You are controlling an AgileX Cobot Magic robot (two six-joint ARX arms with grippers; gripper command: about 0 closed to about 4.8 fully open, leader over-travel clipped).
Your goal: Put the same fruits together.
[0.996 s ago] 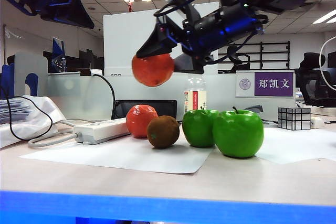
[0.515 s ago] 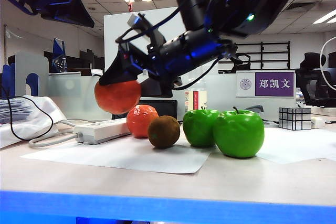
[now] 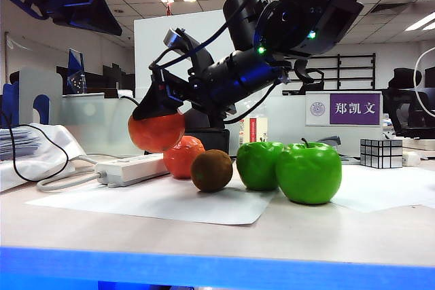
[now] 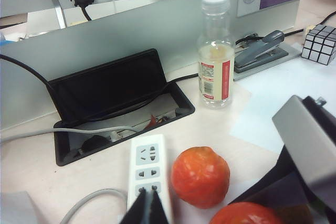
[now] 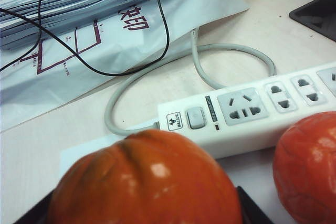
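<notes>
A white power strip (image 3: pixel 129 168) lies on the desk (image 3: pixel 224 236) toward its left side, its cable looping beside a stack of papers (image 3: pixel 30 149). A clear bottle (image 4: pixel 216 51) stands near the back edge, beside a stapler (image 4: pixel 260 52). A mirror cube (image 3: pixel 381 153) sits toward the right side.

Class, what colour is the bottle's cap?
White; the bottle's cap shows best in the left wrist view.

One tangerine (image 3: pixel 156 132) held aloft; another tangerine (image 3: pixel 182 156), kiwi (image 3: pixel 211 170), two apples (image 3: pixel 307 172) tabled.
</notes>
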